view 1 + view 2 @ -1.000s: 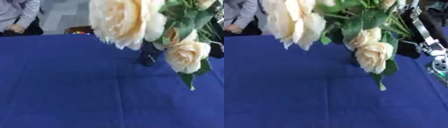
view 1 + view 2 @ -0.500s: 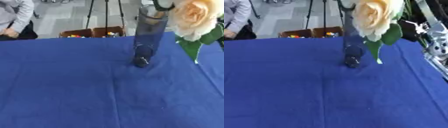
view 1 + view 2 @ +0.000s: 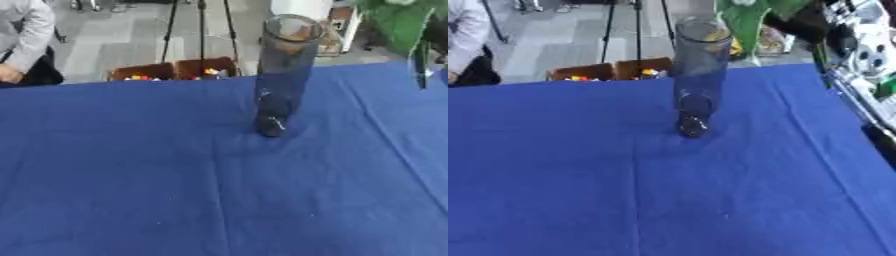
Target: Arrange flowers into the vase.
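Left eye view shows a tall clear glass cylinder vase (image 3: 282, 75) standing upright on the blue tablecloth (image 3: 175, 190), toward the far middle. Green flower leaves (image 3: 404, 22) hang at the upper right, apart from the vase. Only the right robot hand shows, in the right eye view, closed on the flower stems.

A tall clear glass vase (image 3: 282, 70) is showing a smooth glossy wall, a matt blue cloth (image 3: 175, 180) is lying faintly creased over the counter, and smooth green leaves (image 3: 750, 20) are hanging beyond the vase.
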Robot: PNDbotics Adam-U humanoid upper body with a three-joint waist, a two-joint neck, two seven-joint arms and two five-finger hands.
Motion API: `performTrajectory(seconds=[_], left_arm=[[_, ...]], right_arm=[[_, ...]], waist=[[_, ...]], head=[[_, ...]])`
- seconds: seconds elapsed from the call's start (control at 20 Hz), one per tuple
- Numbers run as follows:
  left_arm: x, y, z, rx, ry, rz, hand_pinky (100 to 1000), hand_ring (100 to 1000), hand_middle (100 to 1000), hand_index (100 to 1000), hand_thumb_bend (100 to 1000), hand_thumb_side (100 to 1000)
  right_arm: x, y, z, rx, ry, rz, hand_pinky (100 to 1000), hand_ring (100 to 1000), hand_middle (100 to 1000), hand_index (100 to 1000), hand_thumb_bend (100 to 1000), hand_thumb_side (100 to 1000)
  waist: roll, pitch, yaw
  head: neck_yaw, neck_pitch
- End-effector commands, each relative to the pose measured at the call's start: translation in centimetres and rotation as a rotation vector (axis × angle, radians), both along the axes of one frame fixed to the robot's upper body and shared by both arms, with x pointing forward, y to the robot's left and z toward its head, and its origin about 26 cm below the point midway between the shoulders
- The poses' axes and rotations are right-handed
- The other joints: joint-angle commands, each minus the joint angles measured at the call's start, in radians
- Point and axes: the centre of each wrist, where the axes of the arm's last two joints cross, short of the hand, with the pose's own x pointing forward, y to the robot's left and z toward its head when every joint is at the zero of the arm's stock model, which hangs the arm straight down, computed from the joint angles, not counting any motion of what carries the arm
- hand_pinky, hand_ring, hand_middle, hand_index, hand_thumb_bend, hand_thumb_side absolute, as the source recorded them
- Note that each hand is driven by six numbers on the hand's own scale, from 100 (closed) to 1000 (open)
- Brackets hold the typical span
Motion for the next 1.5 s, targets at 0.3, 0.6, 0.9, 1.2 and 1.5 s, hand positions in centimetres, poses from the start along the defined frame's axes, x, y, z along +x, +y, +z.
performTrajectory(seconds=[0.3,0.6,0.9,1.2,1.5], left_arm=[[-0.4,0.3,0.7,0.03,-0.018,0.008,593,845,823,859,100,1000],[-0.5,0.4,0.5,0.03,-0.013,0.015,592,845,824,859,100,1000],[-0.5,0.5,0.4,0.036,-0.007,0.022,593,844,824,860,100,1000],[-0.6,0.6,0.4,0.048,-0.004,0.023,594,842,823,860,100,1000],[-0.6,0.5,0.5,0.057,-0.002,0.017,594,842,823,860,100,1000]], right_arm=[[0.4,-0.9,2.7,0.157,-0.035,0.049,100,100,100,100,100,223],[1.4,-1.7,4.0,0.286,-0.03,0.067,100,100,100,100,100,223],[2.0,-2.6,5.3,0.401,-0.037,0.094,100,100,100,100,100,223],[2.5,-3.1,6.4,0.491,-0.052,0.124,100,100,100,100,100,223],[3.2,-3.5,7.4,0.548,-0.09,0.116,100,100,100,100,100,222]], waist=[[-0.009,-0.036,0.024],[-0.005,-0.036,0.034],[-0.004,-0.04,0.046],[-0.005,-0.046,0.058],[-0.01,-0.051,0.073]], head=[[0.013,0.003],[0.019,0.008],[0.02,0.01],[0.018,0.009],[0.015,0.009]])
